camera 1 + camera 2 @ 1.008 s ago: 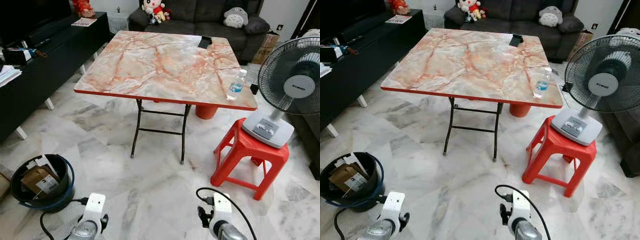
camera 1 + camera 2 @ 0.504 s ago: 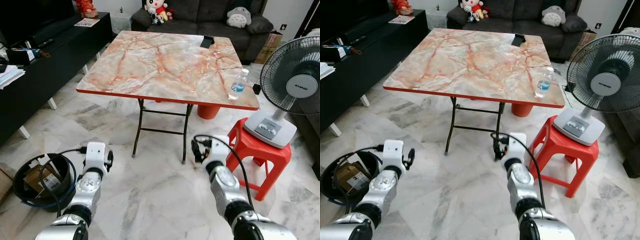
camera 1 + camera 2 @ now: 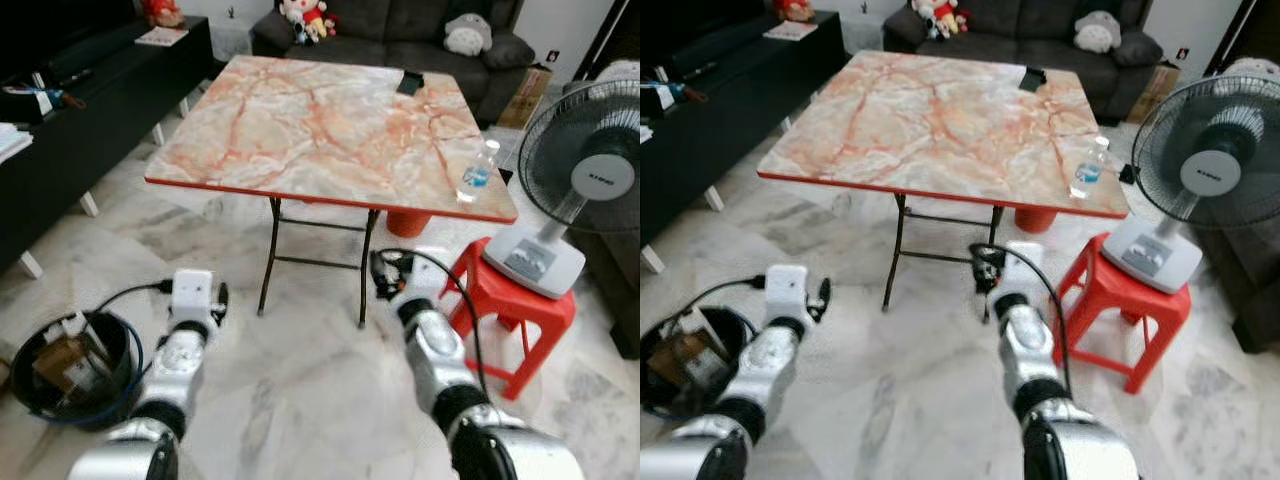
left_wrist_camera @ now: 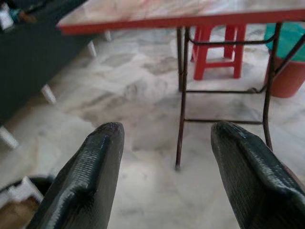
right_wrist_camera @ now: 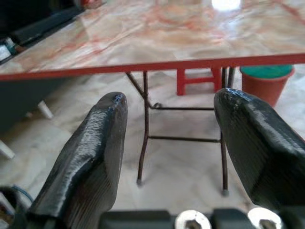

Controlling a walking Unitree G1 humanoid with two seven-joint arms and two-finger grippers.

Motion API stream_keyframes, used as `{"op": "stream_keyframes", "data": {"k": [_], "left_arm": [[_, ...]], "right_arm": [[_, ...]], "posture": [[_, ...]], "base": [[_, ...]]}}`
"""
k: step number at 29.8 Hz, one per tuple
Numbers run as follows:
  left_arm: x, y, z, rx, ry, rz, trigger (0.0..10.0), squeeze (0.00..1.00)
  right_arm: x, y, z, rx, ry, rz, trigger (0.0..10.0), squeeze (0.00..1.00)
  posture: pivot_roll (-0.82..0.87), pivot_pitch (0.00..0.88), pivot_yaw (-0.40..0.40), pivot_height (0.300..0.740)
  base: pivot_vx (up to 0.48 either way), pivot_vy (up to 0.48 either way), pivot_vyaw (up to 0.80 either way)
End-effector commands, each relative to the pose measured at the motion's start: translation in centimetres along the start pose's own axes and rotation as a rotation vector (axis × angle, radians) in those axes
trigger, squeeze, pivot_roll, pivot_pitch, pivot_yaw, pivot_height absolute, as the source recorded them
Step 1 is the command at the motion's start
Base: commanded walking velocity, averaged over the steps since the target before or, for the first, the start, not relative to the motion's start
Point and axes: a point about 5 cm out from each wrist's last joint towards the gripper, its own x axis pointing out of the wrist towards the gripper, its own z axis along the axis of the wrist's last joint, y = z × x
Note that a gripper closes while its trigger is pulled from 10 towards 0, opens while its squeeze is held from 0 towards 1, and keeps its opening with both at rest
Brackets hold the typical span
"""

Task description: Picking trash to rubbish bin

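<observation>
The plastic bottle (image 3: 476, 170) stands near the right edge of the marble table (image 3: 300, 130), above the red stool (image 3: 510, 300). My left gripper (image 4: 164, 143) and right gripper (image 5: 169, 119) hover wide apart-fingered and empty before the table; the black bin (image 3: 60, 365) sits at my left.

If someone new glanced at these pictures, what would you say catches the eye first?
The marble-patterned folding table with its red edge dominates the middle of the room, a plastic water bottle standing near its right corner. Beside it, a white fan sits on a bright red stool. Low in front, the left gripper and right gripper are both open and empty, and a black rubbish bin with cardboard inside stands on the floor at the left.
</observation>
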Motion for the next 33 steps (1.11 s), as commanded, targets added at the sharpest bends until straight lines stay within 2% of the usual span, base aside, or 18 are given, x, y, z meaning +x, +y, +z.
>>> {"op": "stream_keyframes", "data": {"k": [1, 9, 13, 17, 22, 33], "left_arm": [[0.4, -1.8, 1.1, -0.011, -0.048, -0.052, 10.0, 0.0], [0.7, -2.1, 2.0, 0.005, -0.085, -0.066, 10.0, 0.0], [0.9, -2.0, 2.4, 0.008, -0.098, -0.068, 10.0, 0.0], [0.9, -2.0, 2.5, 0.011, -0.106, -0.069, 10.0, 0.0], [1.3, -2.1, 3.6, 0.019, -0.146, -0.077, 10.0, 0.0], [1.5, -2.4, 4.3, 0.018, -0.176, -0.082, 10.0, 0.0]], "right_arm": [[0.2, -1.3, 1.3, -0.019, -0.053, -0.038, 10.0, 0.0], [0.6, -1.1, 2.0, -0.009, -0.073, -0.034, 10.0, 0.0], [0.7, -1.0, 2.2, -0.001, -0.089, -0.029, 10.0, 0.0], [0.7, -1.0, 2.3, 0.006, -0.095, -0.03, 10.0, 0.0], [0.8, -0.9, 2.4, 0.008, -0.101, -0.029, 10.0, 0.0], [1.1, 0.0, 3.4, -0.044, -0.151, 0.028, 10.0, 0.0]], "posture": [[0.08, 0.054, -0.072, 0.74], [0.09, 0.057, -0.075, 0.74], [0.09, 0.057, -0.075, 0.74], [0.09, 0.057, -0.075, 0.74], [0.09, 0.056, -0.074, 0.74], [0.09, 0.055, -0.073, 0.74]], "base": [[0.345, 0.0, -0.66], [0.346, 0.0, 0.0], [0.352, 0.0, -0.59], [0.352, 0.0, 0.0], [0.356, 0.0, 0.0], [0.361, 0.0, 0.07]]}}
